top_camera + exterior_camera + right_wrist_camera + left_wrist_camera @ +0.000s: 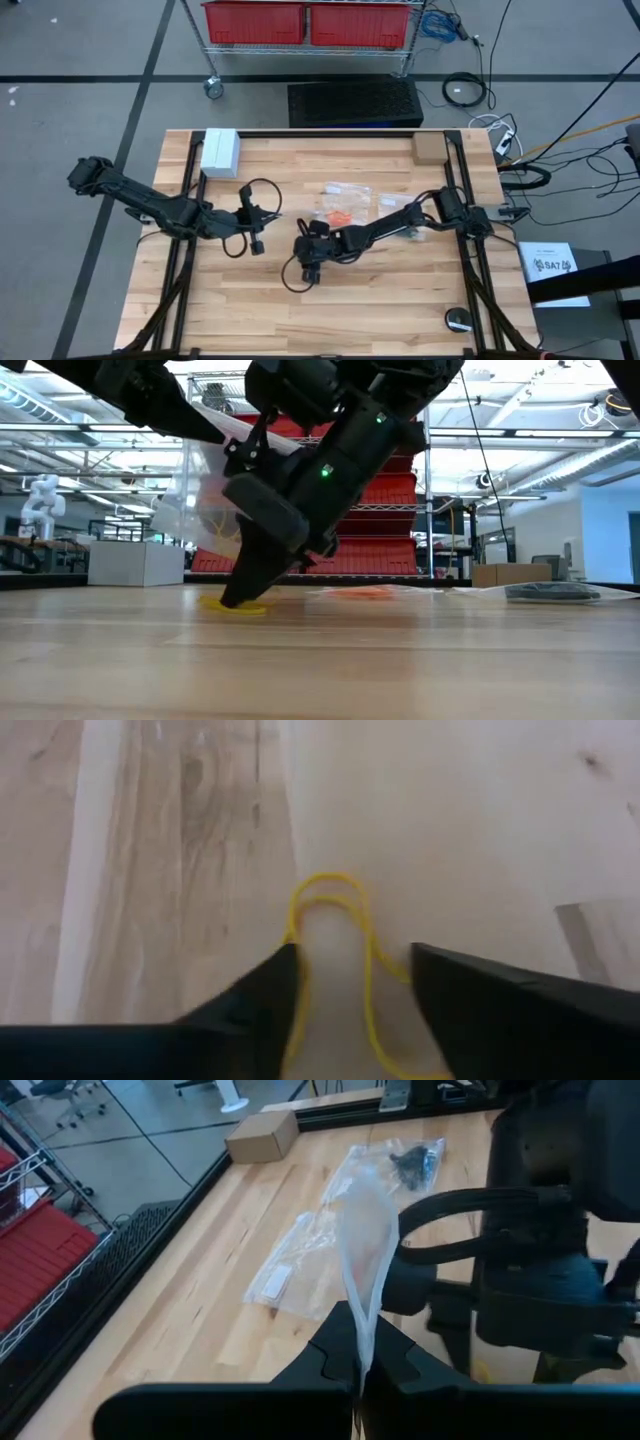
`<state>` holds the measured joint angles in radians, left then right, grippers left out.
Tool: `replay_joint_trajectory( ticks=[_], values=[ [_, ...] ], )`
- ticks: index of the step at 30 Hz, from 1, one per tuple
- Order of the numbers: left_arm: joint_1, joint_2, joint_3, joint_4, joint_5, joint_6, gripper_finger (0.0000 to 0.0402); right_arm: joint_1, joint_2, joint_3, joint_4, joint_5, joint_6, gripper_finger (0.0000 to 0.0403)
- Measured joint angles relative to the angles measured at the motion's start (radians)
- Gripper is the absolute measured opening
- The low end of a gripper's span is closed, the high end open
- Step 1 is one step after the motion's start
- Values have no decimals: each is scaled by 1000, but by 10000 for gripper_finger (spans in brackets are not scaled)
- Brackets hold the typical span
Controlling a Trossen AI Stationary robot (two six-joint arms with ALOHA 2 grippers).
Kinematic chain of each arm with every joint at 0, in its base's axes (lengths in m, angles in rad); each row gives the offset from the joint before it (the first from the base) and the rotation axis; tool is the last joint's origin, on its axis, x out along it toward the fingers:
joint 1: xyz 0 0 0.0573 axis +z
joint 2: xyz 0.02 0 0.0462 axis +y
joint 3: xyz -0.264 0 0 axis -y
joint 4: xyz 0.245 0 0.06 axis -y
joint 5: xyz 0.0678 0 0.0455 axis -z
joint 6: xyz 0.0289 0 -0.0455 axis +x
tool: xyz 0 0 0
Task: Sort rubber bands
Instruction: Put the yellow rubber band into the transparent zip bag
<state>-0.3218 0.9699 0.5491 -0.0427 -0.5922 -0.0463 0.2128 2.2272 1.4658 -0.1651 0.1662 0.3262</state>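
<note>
A yellow rubber band (335, 935) lies flat on the wooden table, also seen as a yellow rubber band (240, 606) in the low view. My right gripper (350, 965) points steeply down with its fingers open, one on either side of the band's near part, tips at the table. My left gripper (358, 1365) stays left of it, above the table, shut on a clear plastic bag (365, 1240). Orange rubber bands (338, 217) lie in a clear bag farther back. My left gripper pinches the clear bag near its upper edge (358, 1342) between its two fingers. The bag hangs down from the fingers, most of it below the pinch, lifted clear of the table. My right gripper's fingers straddle the yellow band; whether they touch it, I cannot tell.
More clear bags (300, 1265) lie flat mid-table, one with black bands (415, 1162). A cardboard box (427, 148) and a white box (220, 152) stand at the far edge. A small black round object (458, 320) sits near the front right corner.
</note>
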Motion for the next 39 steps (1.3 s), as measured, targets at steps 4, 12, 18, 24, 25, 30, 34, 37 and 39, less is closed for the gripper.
replay_joint_trajectory(
  ticks=[4,12,18,24,25,30,34,37,39],
  values=[
    [0,0,0,1,0,0,0,13,0,0,-36,-18,-4,118],
    [0,0,0,0,0,0,0,41,-1,7,-73,-110,-16,8],
    [0,0,0,0,1,-1,0,85,10,138,-254,-27,-69,2],
    [0,0,0,-1,2,-1,0,148,10,344,-449,117,-152,1],
    [0,0,0,-1,2,-1,0,154,8,378,-483,151,-163,1],
    [0,0,0,-1,16,-2,0,181,10,532,-639,326,-211,0],
    [0,0,0,-1,36,-5,0,187,8,641,-762,472,-244,0],
    [-1,0,0,1,48,-5,0,170,8,705,-842,551,-266,0],
    [-1,0,0,0,49,-4,0,155,7,736,-865,574,-279,0]
  ],
)
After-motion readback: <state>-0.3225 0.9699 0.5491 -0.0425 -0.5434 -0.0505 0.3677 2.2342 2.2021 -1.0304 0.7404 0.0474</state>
